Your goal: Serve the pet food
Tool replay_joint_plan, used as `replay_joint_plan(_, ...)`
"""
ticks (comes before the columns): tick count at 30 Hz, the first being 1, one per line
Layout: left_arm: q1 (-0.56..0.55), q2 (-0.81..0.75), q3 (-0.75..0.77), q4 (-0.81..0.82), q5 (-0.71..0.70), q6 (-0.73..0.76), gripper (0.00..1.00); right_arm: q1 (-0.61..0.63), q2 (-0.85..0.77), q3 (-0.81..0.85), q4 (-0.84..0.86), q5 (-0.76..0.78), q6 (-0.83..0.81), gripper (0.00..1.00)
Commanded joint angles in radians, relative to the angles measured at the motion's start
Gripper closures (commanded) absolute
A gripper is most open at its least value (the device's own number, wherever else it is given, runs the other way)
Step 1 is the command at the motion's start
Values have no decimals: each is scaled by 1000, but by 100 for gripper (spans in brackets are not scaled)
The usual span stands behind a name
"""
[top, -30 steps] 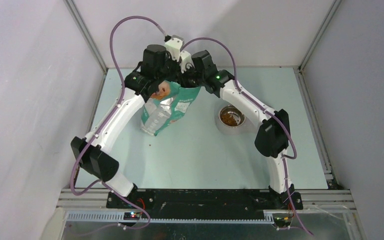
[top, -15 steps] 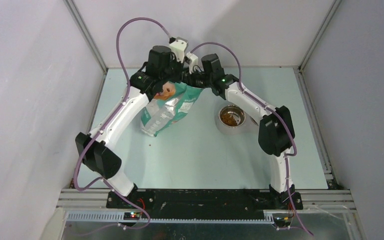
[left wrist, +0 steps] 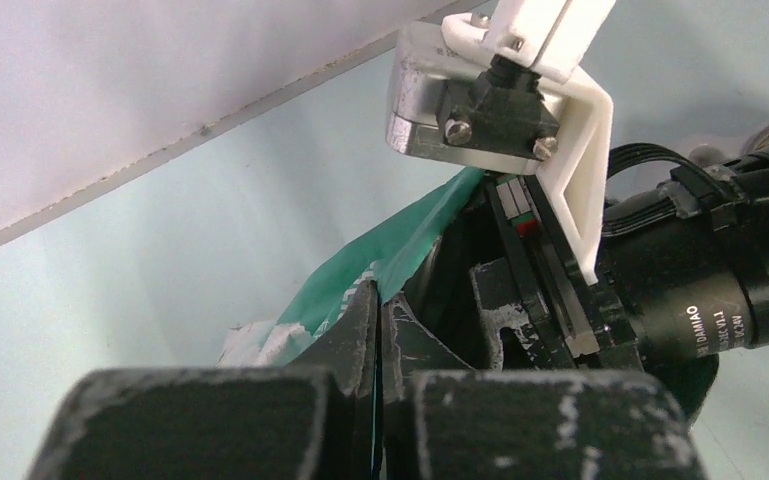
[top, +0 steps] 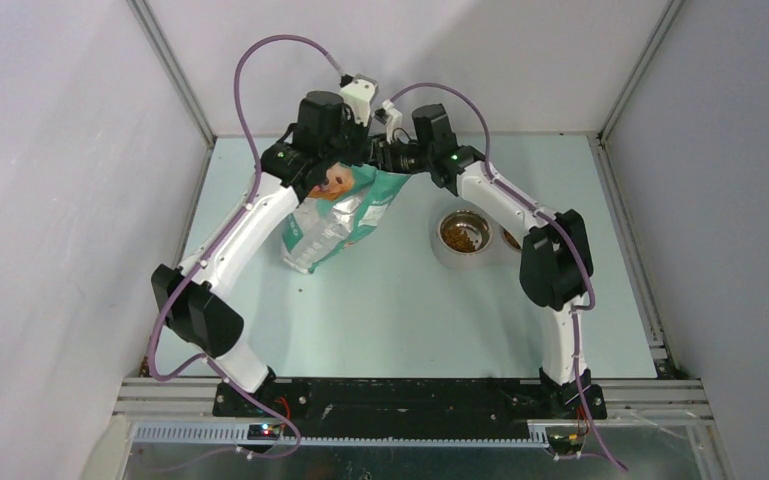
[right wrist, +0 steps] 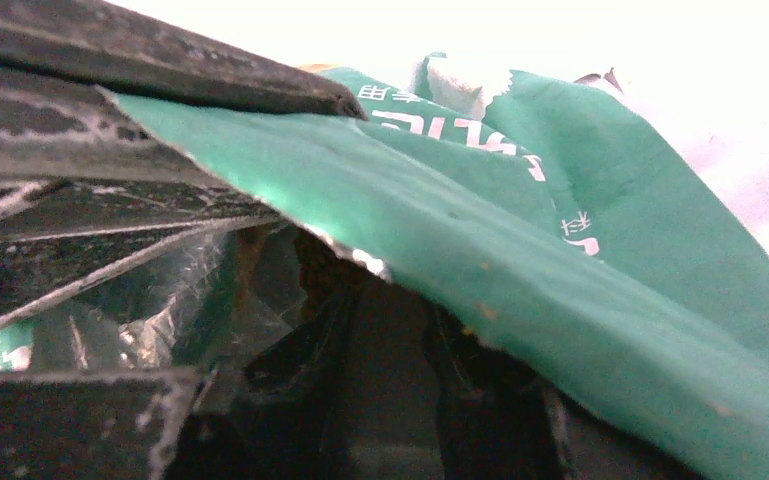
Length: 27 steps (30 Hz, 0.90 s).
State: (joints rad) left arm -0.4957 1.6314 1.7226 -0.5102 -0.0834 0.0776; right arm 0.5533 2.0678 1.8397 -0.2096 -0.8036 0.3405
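1. The left end effector is pinching the top edge of the green bag, its fingers pressed together on the film.
2. The right end effector is sitting at the bag's open top; it seems to be gripping something, but I cannot tell what.
3. The pet food is lying in a steel bowl on the counter, just right of the bag.

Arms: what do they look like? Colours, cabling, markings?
White links on left arm and right arm, black joint housings, green LED near wrist. Purple cable looped along each. White camera bracket. Hand fingers black, scuffed; DAMIAO printed on motor.
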Motion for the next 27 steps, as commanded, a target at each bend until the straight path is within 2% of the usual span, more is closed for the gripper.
replay_joint_plan(1, 16, -45, 54, -5, -73, 16, 100, -54, -65, 24, -67, -110, 80, 100)
replay_joint_plan(16, 16, -50, 55, -17, -80, 28, 100, -73, -96, 86, -51, -200, 61, 100)
replay_joint_plan(21, 16, -41, 63, -19, -79, 20, 100, -48, -115, 114, -94, -167, -11, 100)
replay_joint_plan(25, 16, -31, 74, -19, -73, 3, 100, -4, -133, 139, -188, -31, -104, 100)
replay_joint_plan(27, 16, -26, 78, -19, -71, -1, 100, 6, -135, 140, -186, -28, -110, 100)
